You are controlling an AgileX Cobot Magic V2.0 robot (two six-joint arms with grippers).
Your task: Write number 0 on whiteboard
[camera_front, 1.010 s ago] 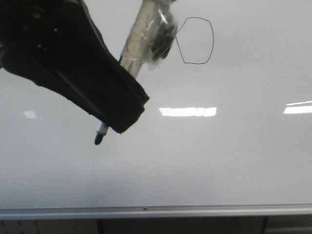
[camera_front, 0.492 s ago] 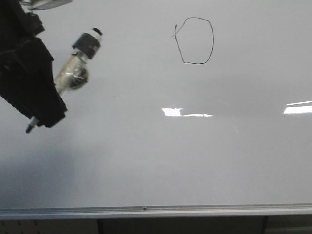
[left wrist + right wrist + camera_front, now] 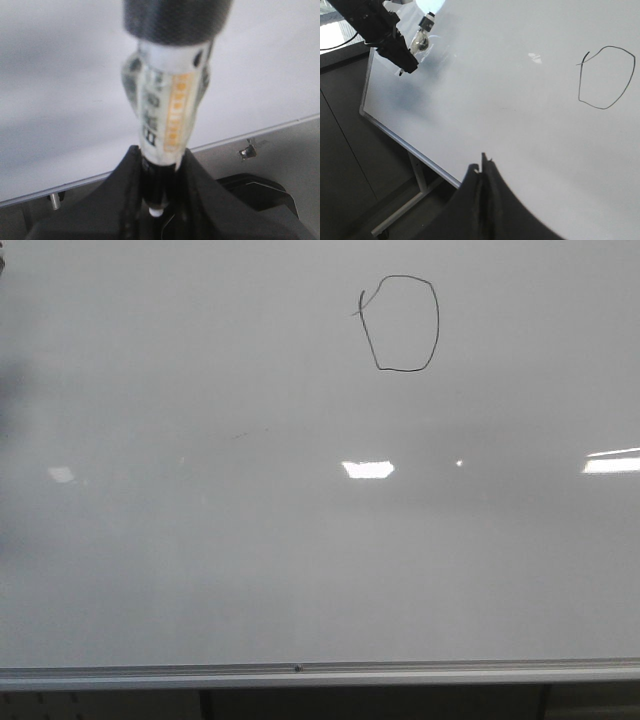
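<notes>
Seen from the right wrist camera, the matte black, blocky left gripper is tapering down from a wider black arm body at eleven o'clock. A thin black cable is trailing at nine o'clock. The right gripper's two matte black curved fingers are narrowing to thin tips. In the left wrist view, two smooth black plastic fingers are showing rounded edges.
</notes>
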